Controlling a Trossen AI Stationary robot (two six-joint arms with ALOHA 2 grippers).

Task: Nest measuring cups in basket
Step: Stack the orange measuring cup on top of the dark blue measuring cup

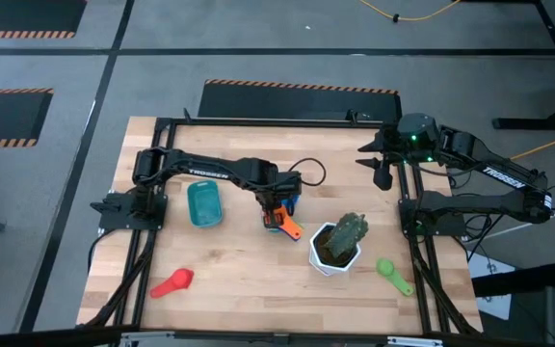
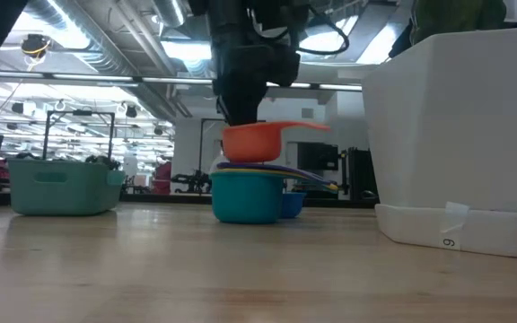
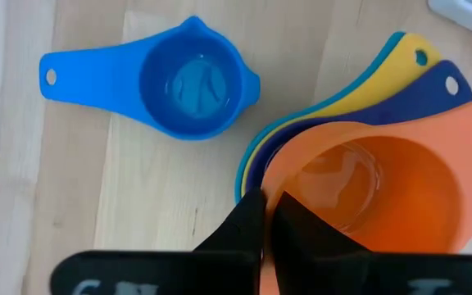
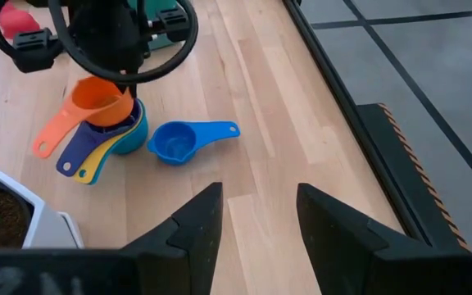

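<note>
An orange measuring cup (image 3: 367,188) sits on top of a stack of cups: dark blue, yellow and teal (image 2: 248,196). The stack stands mid-table, and my left gripper (image 1: 276,204) is shut on the orange cup from above. A loose light-blue cup (image 3: 191,86) lies beside the stack. The teal basket (image 1: 203,204) stands left of it, apart from the cups. A red cup (image 1: 173,282) lies near left and a green cup (image 1: 393,273) near right. My right gripper (image 4: 256,217) hangs open at the far right, with nothing between its fingers. My left gripper pinches the orange cup's rim wall (image 3: 270,182) on the side away from its handle, one finger inside the bowl and one outside. The fingers come steeply from above. The cup stays level, bowl up, its bottom (image 2: 254,160) in the top of the stack.
A white pot (image 1: 335,253) with a green plant stands just right of the stack, large at the right of the low view. The black frame rails run along the table's left and right edges. Bare wood lies between the basket and the red cup.
</note>
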